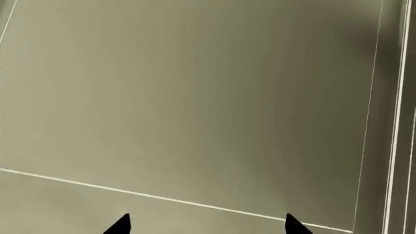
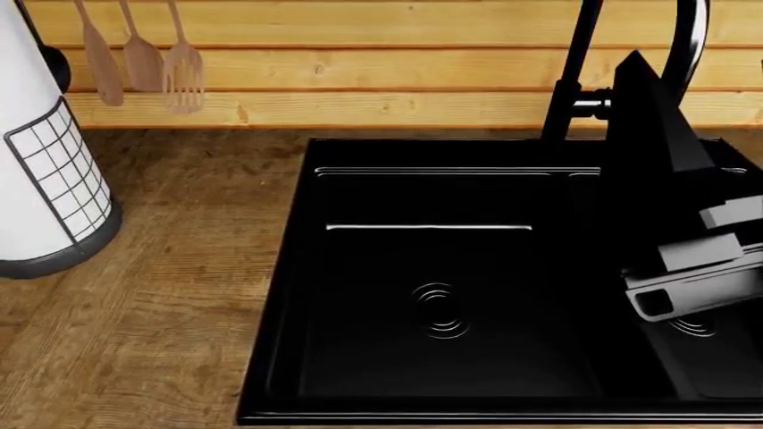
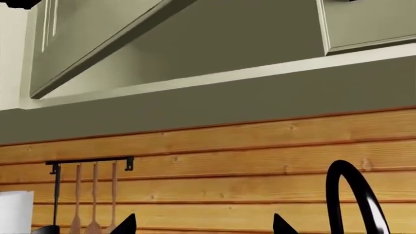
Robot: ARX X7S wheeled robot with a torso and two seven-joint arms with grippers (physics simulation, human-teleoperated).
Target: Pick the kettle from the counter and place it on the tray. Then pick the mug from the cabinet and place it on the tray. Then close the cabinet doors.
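Right gripper (image 3: pixel 202 223): its 2 black tips stand apart, nothing between them; you are aimed at the plank wall.
Left gripper (image 1: pixel 206 224): tips apart too, facing a flat olive-green cabinet panel (image 1: pixel 195 97).
Brown wood-grain counter (image 2: pixel 155 295): bare around the black sink (image 2: pixel 441 295); only a tall white roll in a black wire grid (image 2: pixel 42 170) stands there.
Olive cabinet door overhead (image 3: pixel 97 44): hangs ajar.
Kettle, mug, tray: in no view.
Advice: I judge closing is your step; lift, press the door's free edge flat.

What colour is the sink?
Black, glossy. The sink shows best in the head view.
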